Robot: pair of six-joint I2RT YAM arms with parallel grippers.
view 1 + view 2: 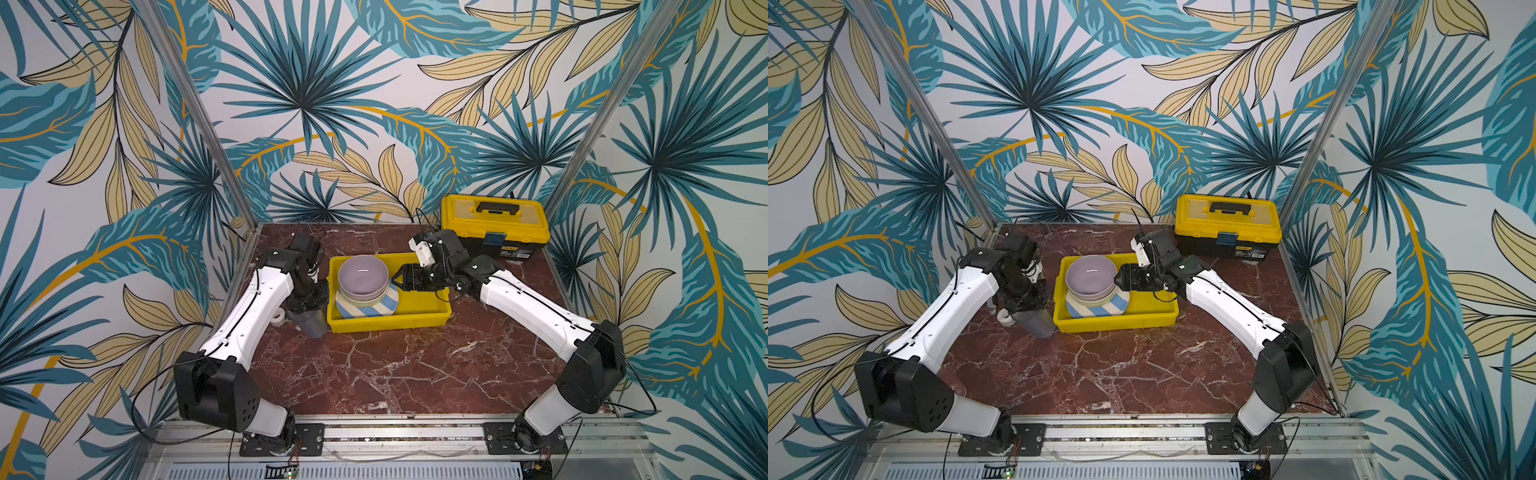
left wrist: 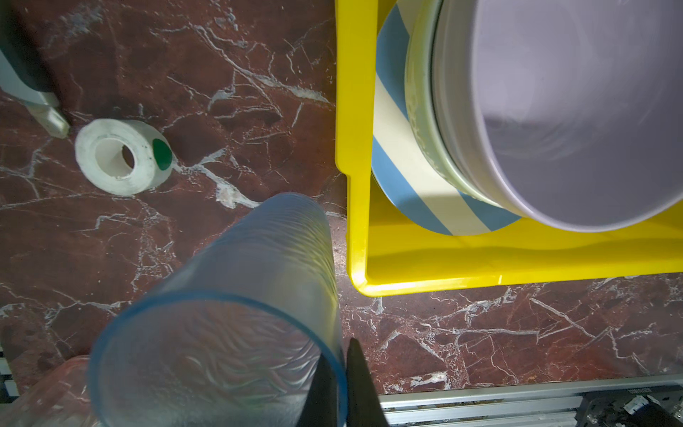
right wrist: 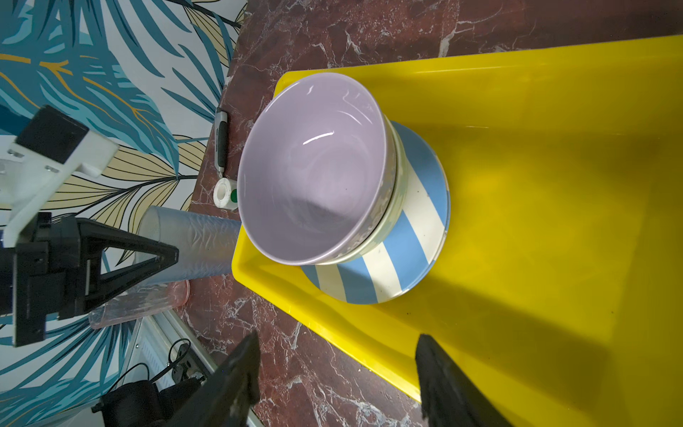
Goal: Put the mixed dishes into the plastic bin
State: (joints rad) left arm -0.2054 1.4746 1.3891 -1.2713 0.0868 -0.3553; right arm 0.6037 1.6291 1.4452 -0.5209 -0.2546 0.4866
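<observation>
The yellow plastic bin [image 1: 386, 323] [image 1: 1121, 322] sits mid-table. In its left half a lilac bowl [image 1: 363, 272] [image 3: 310, 173] is nested in a pale green bowl [image 3: 397, 192] on a blue-white striped plate [image 1: 365, 309] [image 2: 399, 177]. My left gripper [image 2: 342, 355] [image 1: 305, 305] is shut on the rim of a clear ribbed tumbler [image 2: 240, 295] [image 1: 312, 323], with one finger inside and one outside. The tumbler is tilted, just outside the bin's left wall. My right gripper [image 3: 336, 344] [image 1: 397, 282] hangs open and empty beside the bowls, over the bin. A second, pinkish tumbler [image 3: 140, 303] lies on the table.
A yellow-and-black toolbox [image 1: 494, 224] stands at the back right. A white tape roll [image 2: 122, 155] [image 1: 277, 316] and a grey utility knife lie left of the bin. The metal rail [image 2: 517, 399] runs along the table's front edge.
</observation>
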